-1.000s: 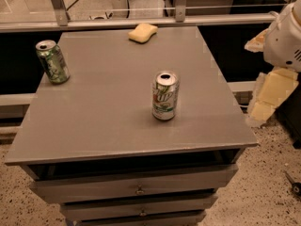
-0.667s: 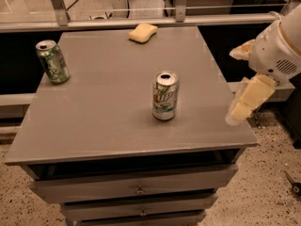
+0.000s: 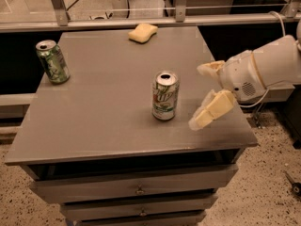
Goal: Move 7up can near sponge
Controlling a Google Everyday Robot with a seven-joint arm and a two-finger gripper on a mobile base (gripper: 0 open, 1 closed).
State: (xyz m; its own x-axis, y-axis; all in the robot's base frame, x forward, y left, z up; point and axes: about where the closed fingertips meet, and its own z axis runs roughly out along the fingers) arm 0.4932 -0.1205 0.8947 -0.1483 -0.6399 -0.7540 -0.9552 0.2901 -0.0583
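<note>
7up can (image 3: 165,96), where is it?
- Upright on the table (image 3: 101,112), front right of centre. The sponge (image 3: 143,32) lies well apart, at the far edge.
- And the gripper (image 3: 196,97)?
- Just right of the can, fingers spread wide, holding nothing.

White arm (image 3: 263,69) — cabled, cream tool (image 3: 196,97) (right side)

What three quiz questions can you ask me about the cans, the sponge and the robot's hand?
1. True or false: the 7up can lies on its side.
2. Fill in: the open gripper, hovering beside the 7up can, holds ___.
3. Where is the sponge? A: at the table's far edge. B: on top of the 7up can. C: inside the gripper.
Key: 1 false; 2 nothing; 3 A.
</note>
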